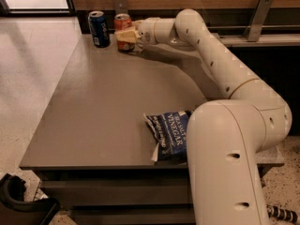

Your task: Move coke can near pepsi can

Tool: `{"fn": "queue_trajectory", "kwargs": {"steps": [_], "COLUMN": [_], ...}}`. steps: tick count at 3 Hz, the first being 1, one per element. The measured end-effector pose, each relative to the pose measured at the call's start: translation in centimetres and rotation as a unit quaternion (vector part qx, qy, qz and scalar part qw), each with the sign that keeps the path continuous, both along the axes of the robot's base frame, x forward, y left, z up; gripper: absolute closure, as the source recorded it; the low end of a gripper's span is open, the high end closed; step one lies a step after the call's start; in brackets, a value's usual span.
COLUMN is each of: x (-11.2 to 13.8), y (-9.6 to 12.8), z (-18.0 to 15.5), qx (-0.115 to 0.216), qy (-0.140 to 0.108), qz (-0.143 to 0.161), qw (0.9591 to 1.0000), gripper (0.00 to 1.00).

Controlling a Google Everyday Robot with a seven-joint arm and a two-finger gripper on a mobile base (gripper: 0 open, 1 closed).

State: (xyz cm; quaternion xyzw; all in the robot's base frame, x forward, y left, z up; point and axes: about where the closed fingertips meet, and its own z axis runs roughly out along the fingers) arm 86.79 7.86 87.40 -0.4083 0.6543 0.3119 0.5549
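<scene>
From where I stand, this looks like the closing stretch of the carry: the coke can (123, 22) stands upright just to the right of the pepsi can (99, 28), with a narrow gap between them, both at the far edge of the tabletop (103, 107). The pincer (123, 35) reaches in from the side away from the pepsi can and is opening around the coke can, one pale finger crossing its front below the rim. The can's base is resting on the tabletop. To my eye the placement is about good enough; the next move calls for finishing the release gently and backing away from the pepsi can without tipping either. A blue chip bag (168, 134) lies well apart, toward the near edge.
</scene>
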Motion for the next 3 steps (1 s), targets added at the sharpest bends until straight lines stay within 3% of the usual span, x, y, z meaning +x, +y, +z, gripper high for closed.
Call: {"fn": "queue_trajectory", "kwargs": {"steps": [1,2,3], "x": [-0.05,-0.08,-0.09], "y": [0.50,0.80,0.88], "z": [-0.18,-0.28,-0.31], "qx": [0.000,0.000,0.000], "qy": [0.001,0.002,0.002], "qz": [0.003,0.005,0.005], "qw": [1.0000,1.0000,1.0000], "gripper": [0.22,0.01,0.00]}}
